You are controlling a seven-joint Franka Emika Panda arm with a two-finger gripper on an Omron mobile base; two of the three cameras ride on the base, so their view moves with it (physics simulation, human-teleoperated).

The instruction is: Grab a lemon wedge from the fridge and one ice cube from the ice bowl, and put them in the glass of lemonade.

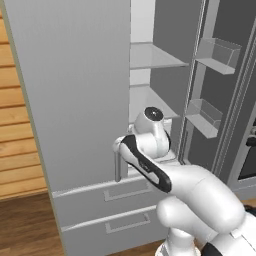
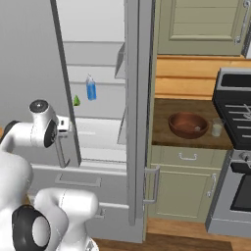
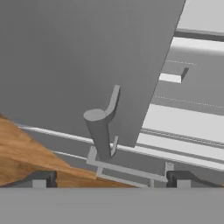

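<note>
Beige cabinets (image 2: 203, 22) and wood-panelled wall frame the kitchen, with the tall grey fridge (image 1: 70, 100) standing open on its right-hand side while its left door stays shut. Inside, on a white shelf (image 2: 95, 104) seen from the right base view, the tiny yellow-green lemon wedge (image 2: 77, 100) sits just at 9 o'clock of a blue-and-white bottle (image 2: 91, 88), near it but apart. Two grey drawers (image 1: 107, 207) run below the doors.

At 3 o'clock of the fridge, a brown wooden surface (image 2: 162, 122) carries the reddish-brown ice bowl (image 2: 188, 124); a pale speck inside it, the ice cube (image 2: 197, 128), lies toward the bowl's 4 o'clock side, too small to make out well. Just at 3 o'clock of the bowl stands the glass of lemonade (image 2: 216, 127), close beside it without touching. A dark stove (image 2: 235, 103) borders the surface further at 3 o'clock.

In the hand view the pincer (image 3: 109, 179) has its two dark tips spread wide apart, holding nothing. Between them, toward 12 o'clock, rises the bar handle (image 3: 99, 133) of the closed left door, with the drawer fronts and wooden floor (image 3: 26, 148) beyond. In the left base view the arm's wrist sits beside that handle's upper end.
</note>
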